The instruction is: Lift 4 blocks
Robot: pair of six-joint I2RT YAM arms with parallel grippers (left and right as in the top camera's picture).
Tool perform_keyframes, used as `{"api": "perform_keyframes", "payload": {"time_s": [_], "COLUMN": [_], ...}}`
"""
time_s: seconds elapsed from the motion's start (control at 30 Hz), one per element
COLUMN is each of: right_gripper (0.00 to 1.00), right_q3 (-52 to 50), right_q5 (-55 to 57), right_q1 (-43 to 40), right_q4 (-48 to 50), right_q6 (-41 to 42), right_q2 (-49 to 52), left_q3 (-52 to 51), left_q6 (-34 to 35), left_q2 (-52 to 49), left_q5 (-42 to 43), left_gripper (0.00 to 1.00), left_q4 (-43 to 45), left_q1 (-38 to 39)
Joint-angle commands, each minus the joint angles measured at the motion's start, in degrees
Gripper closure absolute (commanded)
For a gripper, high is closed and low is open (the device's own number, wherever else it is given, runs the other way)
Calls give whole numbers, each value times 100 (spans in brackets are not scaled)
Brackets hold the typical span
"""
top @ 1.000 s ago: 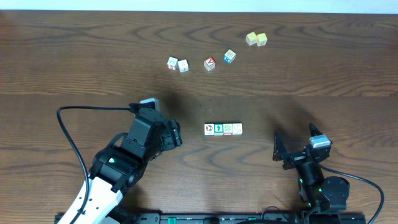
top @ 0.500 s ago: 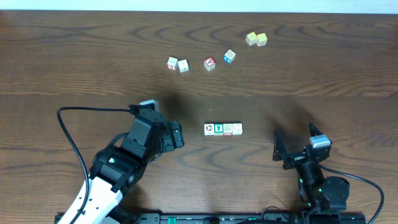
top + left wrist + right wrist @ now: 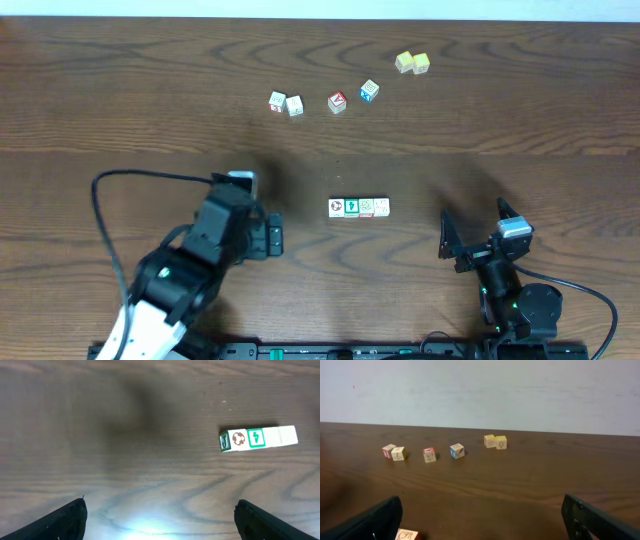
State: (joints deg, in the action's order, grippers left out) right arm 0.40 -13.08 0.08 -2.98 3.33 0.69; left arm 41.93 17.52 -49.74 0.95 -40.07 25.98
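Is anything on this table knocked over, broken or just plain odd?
Nothing stands out. The row of four blocks lies neat and touching at mid-table. The six loose cubes farther back sit at slightly different angles, but all rest flat and look undamaged.

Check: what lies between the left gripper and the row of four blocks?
Nothing: only bare wooden table separates the left gripper from the row of four blocks, as the overhead and left wrist views both show.
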Motion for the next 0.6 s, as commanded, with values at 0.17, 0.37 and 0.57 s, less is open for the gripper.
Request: {"api": "perform_keyframes", "payload": {"time_s": [0.17,0.37,0.57], "right_gripper": [1,1,1], "right_q3": [-9,-9,-9], "right_q5": [35,37,37], "right_q1": [-42,-42,-42], "right_q4": [-24,-24,-24], "right_q6": [-87,-87,-87], "right_q2": [-39,-39,-39], "left_q3": [-1025,-1915,-2413], "left_q6": [-1244,-1478,-1497], "left_q2": [1683,3296,3960], "left_q5": [793,1338,1362], "left_gripper": [6,6,6], "left_q4": [595,1244,1770], "left_q1": [-1143,-1886,-2142]}}
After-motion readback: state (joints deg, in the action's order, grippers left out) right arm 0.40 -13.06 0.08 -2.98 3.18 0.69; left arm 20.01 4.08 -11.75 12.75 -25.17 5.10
